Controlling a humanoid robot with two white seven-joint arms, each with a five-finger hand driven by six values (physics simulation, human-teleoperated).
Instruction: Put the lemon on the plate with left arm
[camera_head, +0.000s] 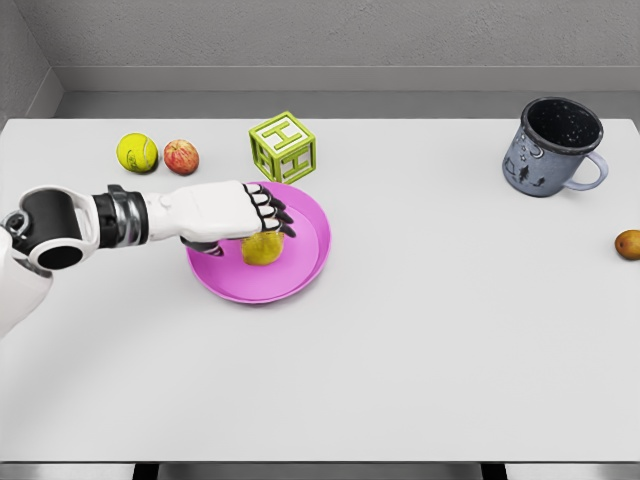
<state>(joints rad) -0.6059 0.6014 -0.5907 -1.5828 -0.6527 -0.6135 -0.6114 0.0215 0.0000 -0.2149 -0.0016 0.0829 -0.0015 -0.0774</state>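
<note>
- My left hand (235, 212) reaches in from the left edge, its white shell glossy, dark joints at the fingers (272, 212), which curl down over the lemon (263, 248). I judge they have hold of it, though the contact itself is hidden under the palm.
- Far left at the back sit a fuzzy yellow-green tennis ball (138, 152) and, just beside it, a red apple (181, 156); neither matters here.
- The lemon is over the magenta plate (300, 265), at or very near its surface, at about the plate's middle. I expect it to be light, firm and a little waxy, and rounded enough to roll once freed, so a grip across its widest part from above suits it.
- The plate looks smooth and shallow with a low raised rim, which should stop a slow roll.
- A lime-green open-frame letter block (284, 146) stands touching or just behind the plate's far edge.
- Well to the right: a speckled blue-grey enamel mug (553, 148), and a small brownish fruit (628, 244) at the table's (450, 350) right edge.
</note>
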